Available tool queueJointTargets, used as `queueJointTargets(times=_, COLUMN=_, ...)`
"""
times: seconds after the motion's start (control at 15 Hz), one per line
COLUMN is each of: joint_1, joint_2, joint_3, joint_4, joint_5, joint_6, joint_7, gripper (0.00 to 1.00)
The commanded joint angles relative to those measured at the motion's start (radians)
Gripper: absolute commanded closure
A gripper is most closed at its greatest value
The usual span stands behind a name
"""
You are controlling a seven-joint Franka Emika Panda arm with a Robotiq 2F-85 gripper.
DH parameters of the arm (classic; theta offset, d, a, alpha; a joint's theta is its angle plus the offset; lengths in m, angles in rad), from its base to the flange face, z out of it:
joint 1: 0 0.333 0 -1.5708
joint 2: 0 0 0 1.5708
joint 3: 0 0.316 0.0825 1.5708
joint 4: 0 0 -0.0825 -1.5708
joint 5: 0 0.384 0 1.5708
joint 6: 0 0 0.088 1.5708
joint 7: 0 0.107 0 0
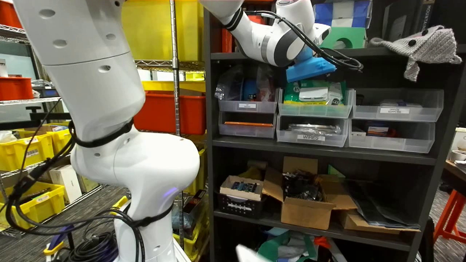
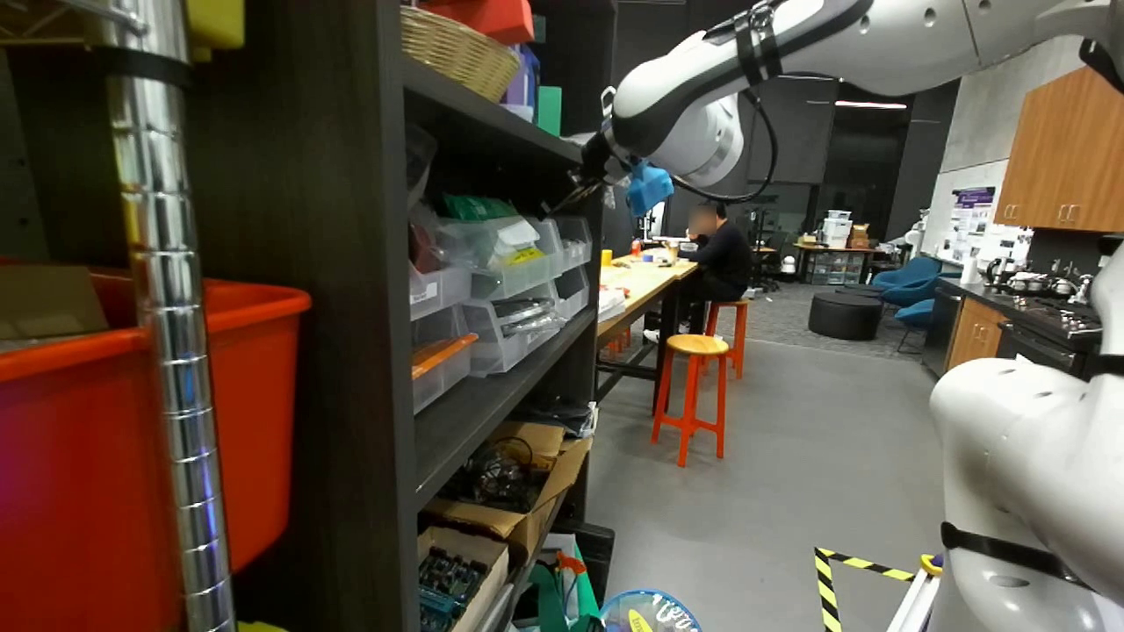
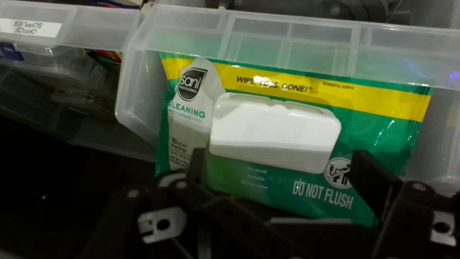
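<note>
– Counting what lies about your gripper (image 3: 282, 172), what do you get?
– You get 1 wipes pack (image 3: 287, 136) with 1 white lid (image 3: 275, 127) and, in an exterior view, 6 clear bins (image 1: 391, 144) in 2 rows of 3, across the right half of the frame. 3 labels (image 1: 311, 138) show on them.
– Where is your pack?
– In the middle bin (image 1: 315, 110) of the upper row; it fills the centre of your wrist view.
– Which way does it point?
– Its long axis runs across your wrist frame, dipping slightly to the right, with the yellow band (image 3: 388, 101) towards the top and the print facing your camera.
– And your gripper?
– Unclenched: its 2 fingers (image 3: 373, 183) stand wide apart low in that frame, overlapping the pack in the picture; whether either touches it is unclear.
</note>
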Motion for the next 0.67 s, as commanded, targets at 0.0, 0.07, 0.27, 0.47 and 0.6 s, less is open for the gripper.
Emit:
queueJointTargets(times=0.0, joint_1=-0.043, joint_2=-0.029, joint_3=0.032, joint_4=-0.043, joint_5=-0.056, joint_6=-0.01, joint_7=0.007, gripper=0.0)
queueJointTargets(times=0.07, joint_1=-0.061, joint_2=-0.042, joint_3=0.049, joint_4=-0.071, joint_5=-0.085, joint_6=-0.002, joint_7=0.009, gripper=0.0)
queueJointTargets(times=0.27, joint_1=-0.155, joint_2=-0.074, joint_3=0.125, joint_4=-0.165, joint_5=-0.207, joint_6=0.03, joint_7=0.053, gripper=0.0)
queueJointTargets(times=0.47, joint_1=-0.335, joint_2=-0.115, joint_3=0.28, joint_4=-0.266, joint_5=-0.239, joint_6=0.014, joint_7=0.083, gripper=0.0)
queueJointTargets(times=0.6, joint_1=-0.429, joint_2=-0.162, joint_3=0.356, joint_4=-0.332, joint_5=-0.268, joint_6=-0.026, joint_7=0.1, gripper=0.0)
